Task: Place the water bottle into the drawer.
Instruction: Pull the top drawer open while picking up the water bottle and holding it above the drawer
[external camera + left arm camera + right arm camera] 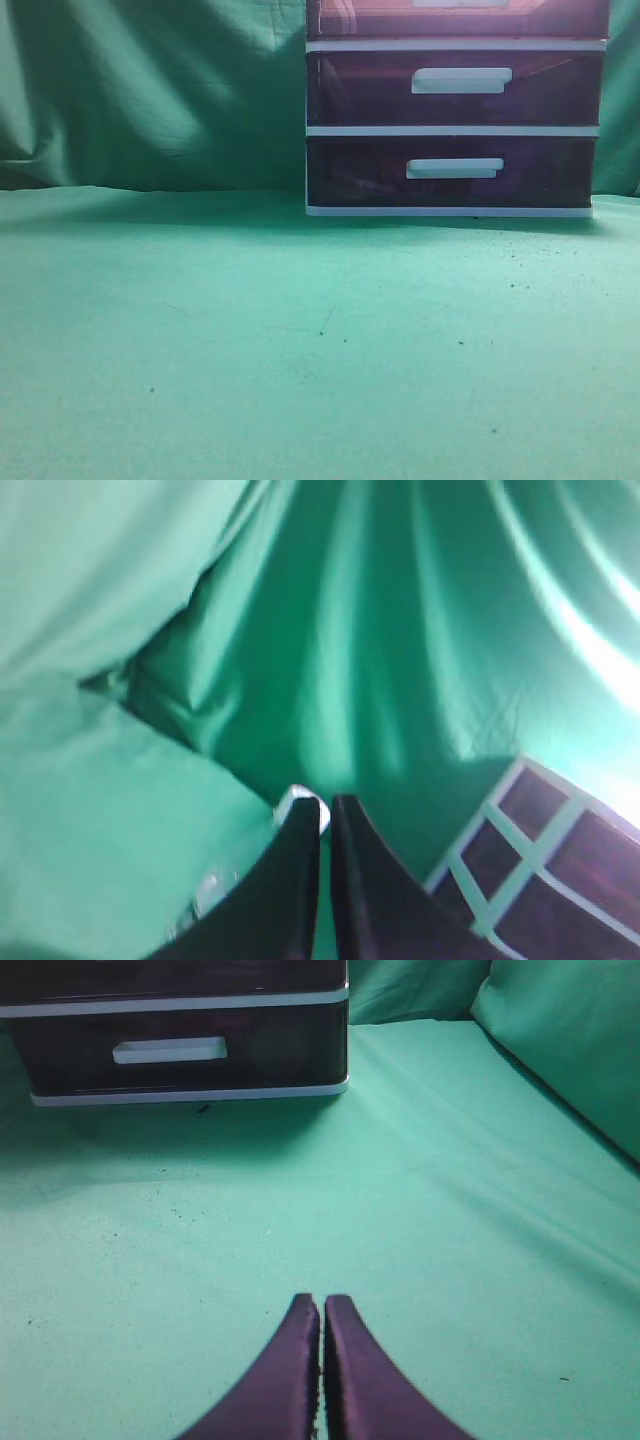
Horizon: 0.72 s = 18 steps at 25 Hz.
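Observation:
The top drawer [380, 20] is dark purple, closed, and cut off by the upper edge of the exterior view; its white-framed cabinet [450, 130] stands at the back right. In the left wrist view the water bottle shows only as a white cap [296, 799] and a glint of clear plastic [207, 890] just behind the left finger. My left gripper [325, 805] is shut, with green cloth showing through the thin slit between its jaws. My right gripper [322, 1302] is shut and empty, low over the cloth in front of the cabinet. Neither gripper shows in the exterior view.
Green cloth covers the table [300, 340] and hangs in folds behind it [150, 90]. The two lower drawers [455, 85] [450, 170] are closed. The cabinet's side shows at the lower right of the left wrist view [540, 850]. The bottom drawer shows in the right wrist view [170, 1052].

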Available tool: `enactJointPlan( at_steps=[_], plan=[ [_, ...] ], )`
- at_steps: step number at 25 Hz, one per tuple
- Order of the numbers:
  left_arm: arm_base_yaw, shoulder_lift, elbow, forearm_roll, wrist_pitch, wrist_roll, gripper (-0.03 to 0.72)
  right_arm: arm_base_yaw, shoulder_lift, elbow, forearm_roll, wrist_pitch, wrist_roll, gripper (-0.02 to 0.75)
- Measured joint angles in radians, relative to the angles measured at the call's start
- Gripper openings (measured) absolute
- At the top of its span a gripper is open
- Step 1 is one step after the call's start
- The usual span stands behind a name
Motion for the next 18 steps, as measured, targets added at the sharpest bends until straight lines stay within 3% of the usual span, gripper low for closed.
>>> enactJointPlan(
  at_steps=[3, 8, 12, 18],
  plan=[
    [0.000, 0.000, -0.024, 0.088, 0.015, 0.006, 0.000, 0.000, 0.000, 0.000, 0.000, 0.000, 0.000, 0.000],
    [0.000, 0.117, -0.231, 0.263, 0.323, 0.010, 0.000, 0.000, 0.000, 0.000, 0.000, 0.000, 0.000, 0.000],
    [0.000, 0.332, -0.334, 0.293, 0.448, 0.034, 0.000, 0.000, 0.000, 0.000, 0.000, 0.000, 0.000, 0.000],
    [0.000, 0.561, -0.358, 0.285, 0.413, 0.046, 0.000, 0.000, 0.000, 0.000, 0.000, 0.000, 0.000, 0.000]
  ],
)
